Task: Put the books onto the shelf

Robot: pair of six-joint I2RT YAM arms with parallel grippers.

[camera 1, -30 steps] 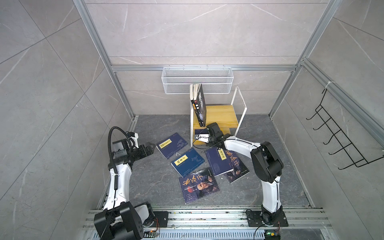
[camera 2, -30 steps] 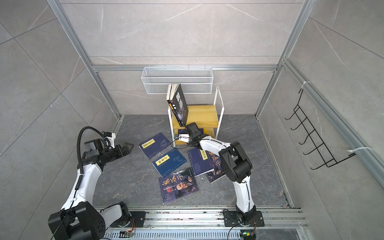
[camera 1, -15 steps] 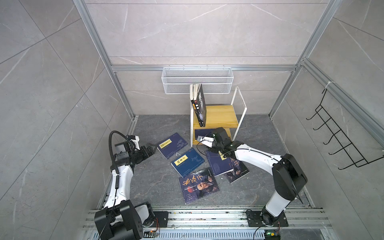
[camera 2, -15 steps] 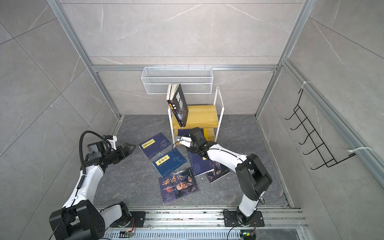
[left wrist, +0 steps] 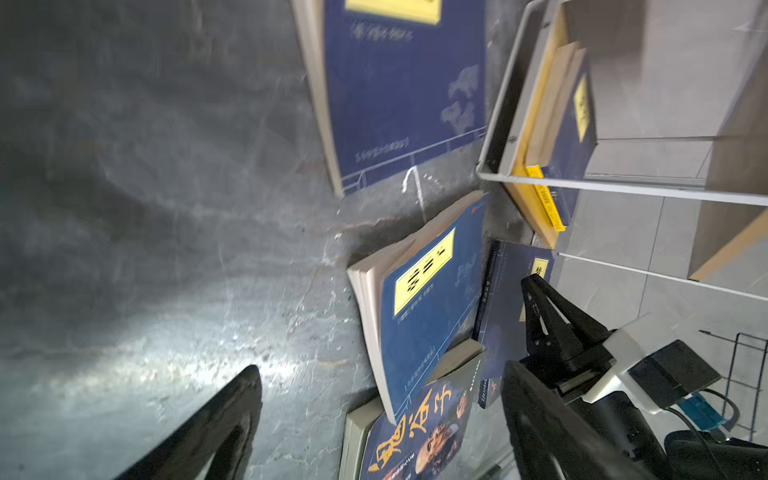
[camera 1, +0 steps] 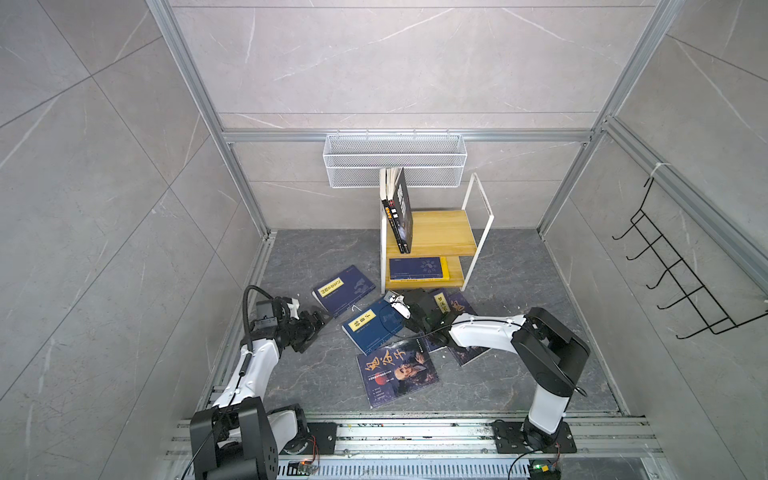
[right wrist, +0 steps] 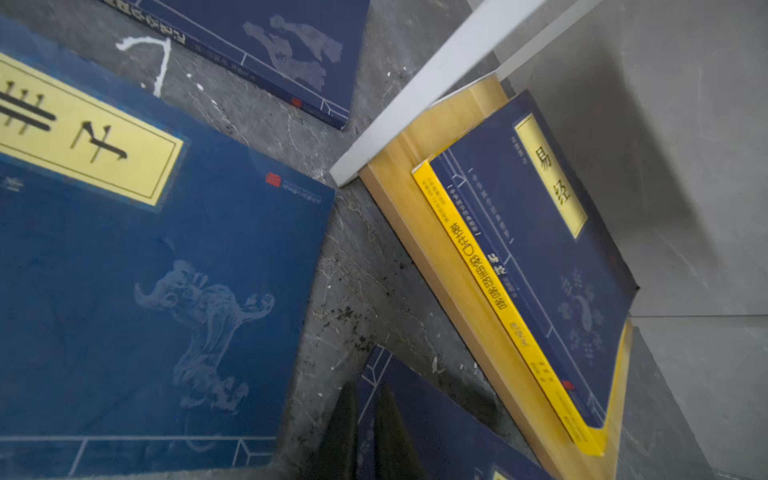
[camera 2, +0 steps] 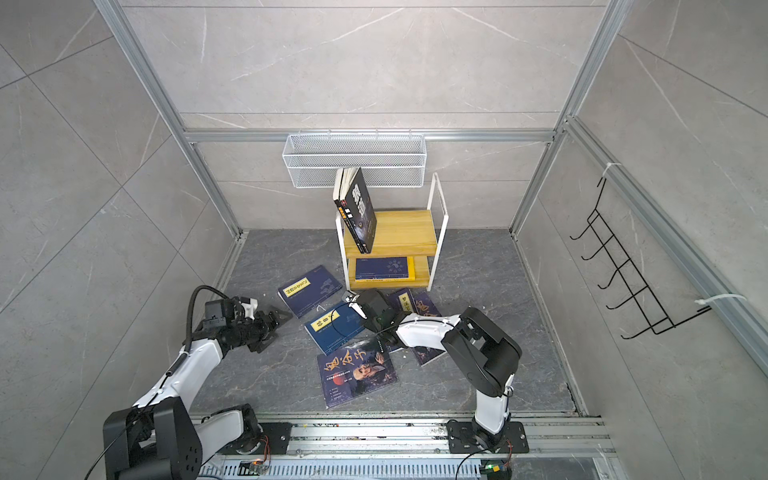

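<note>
Partly done, by the look of things: on the shelf (camera 1: pixel 440 232) already two black books (camera 1: pixel 401 212), upright and leaning on the top board, and a navy book (camera 1: pixel 415 268) on a yellow one, flat on the lower board. On the surface (camera 1: pixel 299 374) in front of the shelf, five more books: a labelled book (camera 1: pixel 343 289), a blue book (camera 1: pixel 368 328) just beside, a portrait book (camera 1: pixel 397 374) touching the blue book's near corner, and a pair (camera 1: pixel 453 305) half hidden under the right arm (camera 1: pixel 482 332). Seems to be the step of reaching for the next book. As for the right end effector (right wrist: pixel 368 399): low over the surface, between the blue book and the pair, jaws closed, tips at the corner of a navy cover of the pair; nothing visible between them, so probably empty. As for the left end effector (camera 1: pixel 320 322): wide open, empty, near the labelled book and the blue book, apart from both. Next move, as a judgement only: needs open jaws on the right side first, then a thin edge to pinch, hard with covers flat on the surface; perhaps better to lift a corner or to slide one book over another's edge. Calls also for care near the leaning black books, easy to tip, and for a flat entry into the low gap over the lower board.
</note>
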